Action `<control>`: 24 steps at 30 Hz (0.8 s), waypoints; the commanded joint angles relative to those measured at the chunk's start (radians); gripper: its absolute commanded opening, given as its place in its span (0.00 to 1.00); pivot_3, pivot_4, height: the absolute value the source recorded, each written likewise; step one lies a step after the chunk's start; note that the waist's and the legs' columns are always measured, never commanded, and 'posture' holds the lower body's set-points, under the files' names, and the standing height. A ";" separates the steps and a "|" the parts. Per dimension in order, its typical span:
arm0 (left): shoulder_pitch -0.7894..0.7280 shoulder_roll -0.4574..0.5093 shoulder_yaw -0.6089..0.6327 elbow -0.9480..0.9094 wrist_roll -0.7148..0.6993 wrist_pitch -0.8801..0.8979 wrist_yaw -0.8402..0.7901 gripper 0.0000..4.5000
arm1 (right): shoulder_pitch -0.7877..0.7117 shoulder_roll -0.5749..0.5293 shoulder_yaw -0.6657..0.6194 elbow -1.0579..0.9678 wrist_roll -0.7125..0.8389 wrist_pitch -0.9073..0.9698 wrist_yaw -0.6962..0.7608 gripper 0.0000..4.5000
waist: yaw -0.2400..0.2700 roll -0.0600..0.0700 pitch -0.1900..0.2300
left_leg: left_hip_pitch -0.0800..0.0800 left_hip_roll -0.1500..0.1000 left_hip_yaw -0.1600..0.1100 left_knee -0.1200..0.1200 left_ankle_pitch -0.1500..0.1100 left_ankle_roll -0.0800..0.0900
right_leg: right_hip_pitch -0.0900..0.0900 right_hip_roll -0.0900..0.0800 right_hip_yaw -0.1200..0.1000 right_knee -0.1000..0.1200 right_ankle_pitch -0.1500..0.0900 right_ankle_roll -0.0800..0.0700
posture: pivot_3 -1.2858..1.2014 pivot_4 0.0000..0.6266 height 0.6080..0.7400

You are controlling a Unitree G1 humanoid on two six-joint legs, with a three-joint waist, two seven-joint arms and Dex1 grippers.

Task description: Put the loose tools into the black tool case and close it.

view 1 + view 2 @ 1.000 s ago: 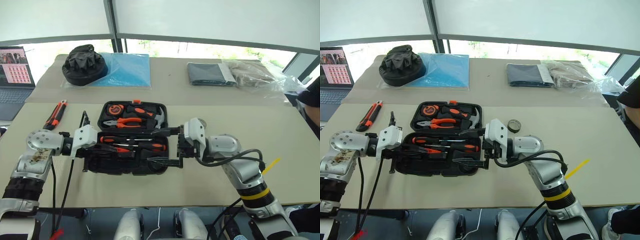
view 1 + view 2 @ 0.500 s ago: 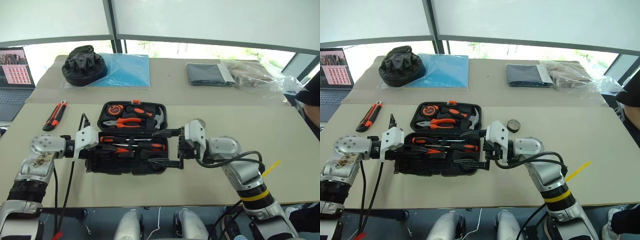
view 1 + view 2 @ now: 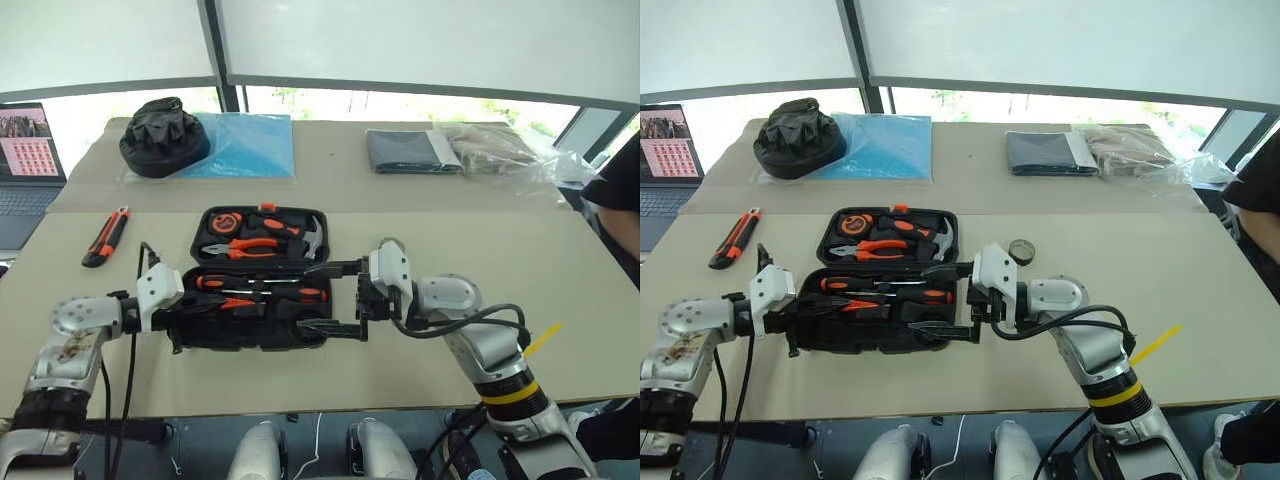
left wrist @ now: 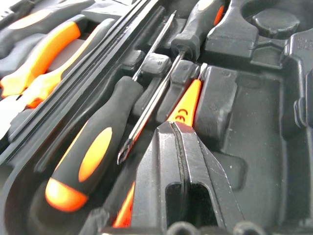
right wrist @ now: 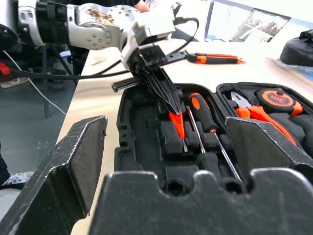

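left tool is pinched nearly shut over the slim orange tester screwdriver in the open black tool case, right tool spread wide at the case's end

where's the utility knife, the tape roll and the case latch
utility knife [image 3: 106, 237], left eye view, middle of its body
tape roll [image 3: 1020, 251], right eye view, its top face
case latch [image 3: 267, 206], left eye view, orange tab

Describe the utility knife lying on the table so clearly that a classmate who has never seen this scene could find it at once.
Start at the open black tool case in the middle of the near table. Look to its left, toward the laptop at the table's edge: the utility knife lies there alone on the bare tabletop. It is the one orange-and-black tool lying outside the case.
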 commanded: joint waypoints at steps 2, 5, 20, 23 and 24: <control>0.183 -0.060 0.292 -0.224 -0.116 0.108 0.255 0.40 | 0.065 0.012 -0.103 -0.046 0.058 -0.115 -0.005 1.00 | -0.004 -0.001 0.000 | -0.001 0.000 -0.001 -0.001 0.000 0.000 | -0.001 0.000 0.000 -0.001 0.000 0.000 | 0.52 0.24 1.00; 0.287 -0.110 0.394 -0.313 -0.142 0.150 0.356 0.63 | 0.096 0.021 -0.128 -0.048 0.068 -0.158 -0.008 1.00 | -0.003 -0.001 0.000 | -0.001 -0.001 -0.001 -0.002 -0.002 0.001 | 0.000 -0.003 0.000 -0.002 -0.001 0.002 | 0.52 0.24 1.00; 0.541 -0.352 0.651 -0.356 -0.227 0.212 0.693 1.00 | 0.139 0.115 -0.193 -0.061 0.143 -0.229 -0.086 1.00 | 0.029 -0.003 0.000 | 0.000 -0.001 -0.002 -0.002 -0.008 -0.007 | 0.001 -0.005 -0.003 -0.012 -0.008 0.004 | 0.52 0.24 1.00; 0.440 -0.251 0.611 -0.342 -0.223 0.340 0.751 1.00 | 0.126 0.133 -0.189 -0.077 0.149 -0.230 -0.105 1.00 | 0.030 -0.004 -0.001 | 0.000 -0.001 -0.002 -0.002 -0.008 -0.007 | 0.001 -0.004 -0.003 -0.011 -0.008 0.004 | 0.52 0.24 1.00; 0.414 -0.227 0.605 -0.341 -0.226 0.382 0.771 1.00 | 0.123 0.137 -0.188 -0.081 0.149 -0.229 -0.110 1.00 | 0.029 -0.004 -0.001 | 0.000 -0.001 -0.003 -0.002 -0.007 -0.007 | 0.002 -0.003 -0.003 -0.010 -0.006 0.004 | 0.52 0.24 1.00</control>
